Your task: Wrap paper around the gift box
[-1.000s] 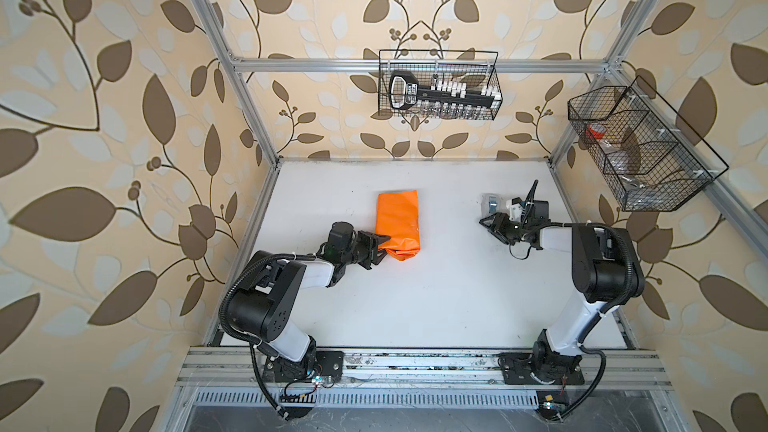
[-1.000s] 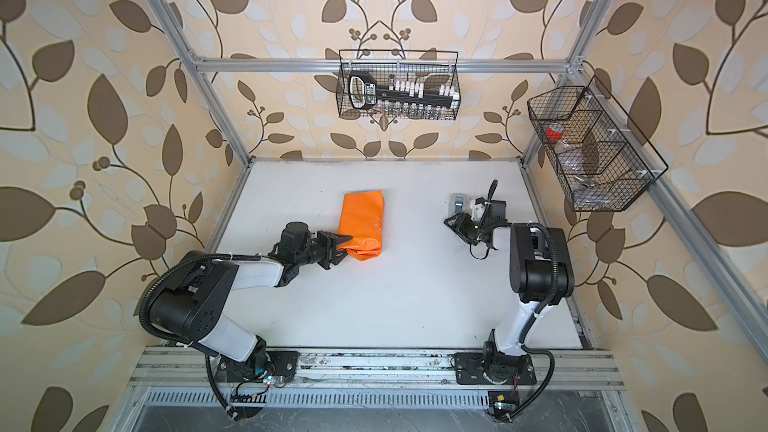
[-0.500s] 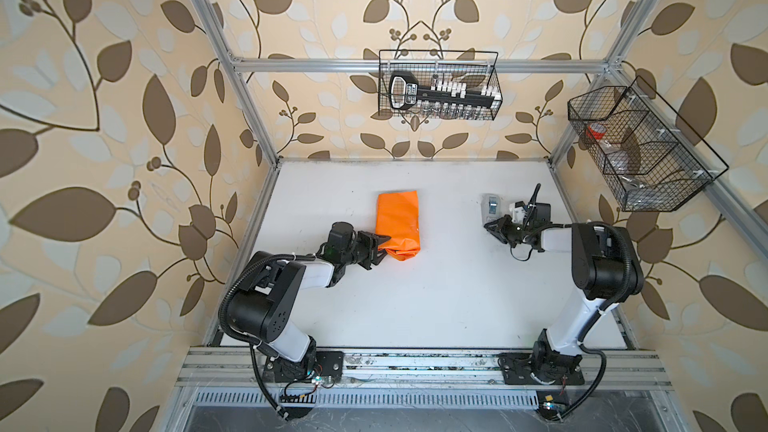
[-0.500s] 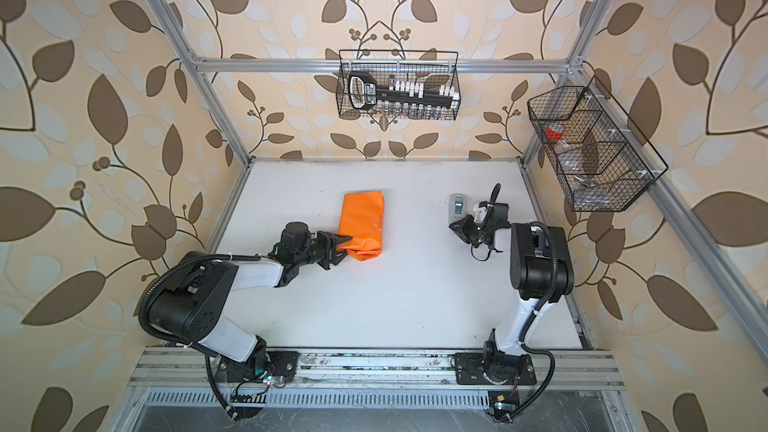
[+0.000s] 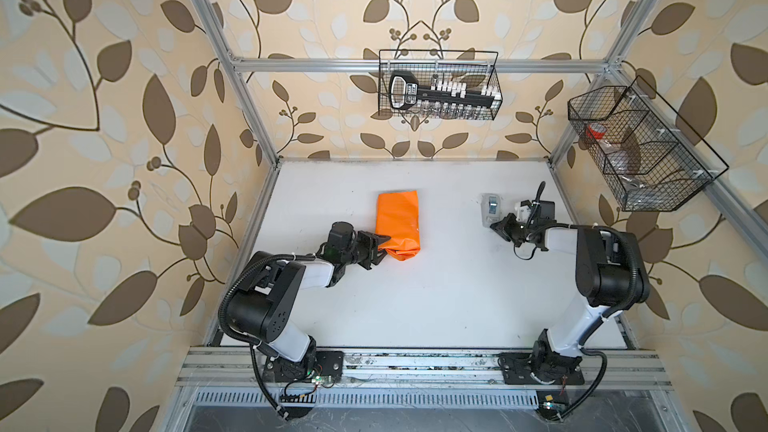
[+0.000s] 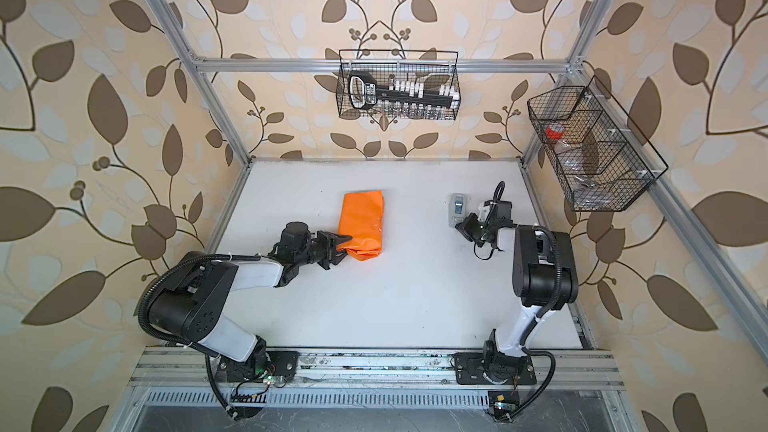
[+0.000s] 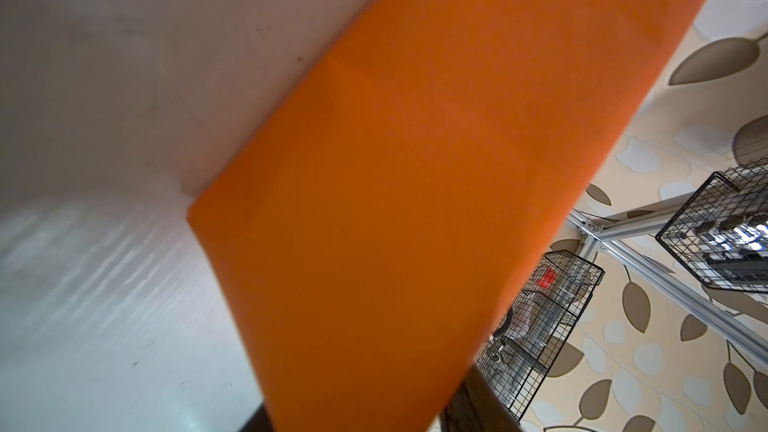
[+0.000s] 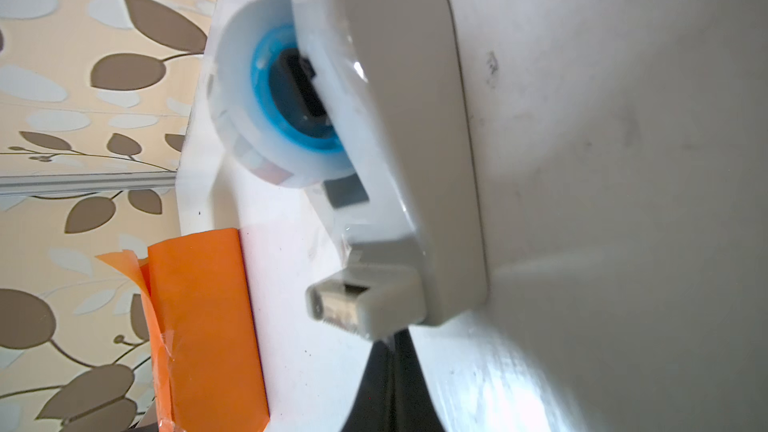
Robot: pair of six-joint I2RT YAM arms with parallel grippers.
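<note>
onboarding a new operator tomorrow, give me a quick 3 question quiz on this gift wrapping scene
1. True or false: the paper lies spread flat as an open sheet.
2. Which thing lies right beside the right claw? A. tape dispenser B. scissors C. stapler
3. Which claw is at the near end of the paper?

Key
1. False: it is folded into a long parcel.
2. A
3. The left claw.
</note>
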